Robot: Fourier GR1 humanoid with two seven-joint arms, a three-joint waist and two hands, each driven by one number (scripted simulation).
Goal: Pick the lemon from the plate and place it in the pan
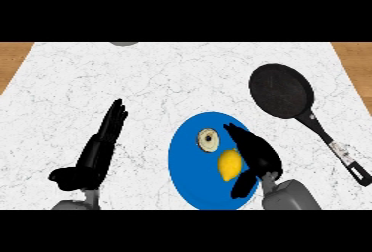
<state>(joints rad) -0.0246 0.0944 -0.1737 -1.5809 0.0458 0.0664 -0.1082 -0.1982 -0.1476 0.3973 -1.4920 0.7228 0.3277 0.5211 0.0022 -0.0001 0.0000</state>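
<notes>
head view: white marbled counter [160, 74], wood flooring at both sides. lemon [230, 165] lies on the blue plate [187, 167]; right hand [254, 152] curls around it, thumb beneath. left hand [98, 147] rests, fingers straight, together. black pan [282, 91] sits far right.

One view alone was given, the head view, looking steeply down from above the near edge of the white marble counter [145, 83]. It faced away from the robot, so the far edge ran along the top, with wood floor [16, 59] showing past both far corners. Both forearms entered from the lower edge, the left hand [98, 147] at the view's left and the right hand [254, 152] at its right. The blue plate [190, 162] lay close below, the black pan [282, 91] farther off at right.
</notes>
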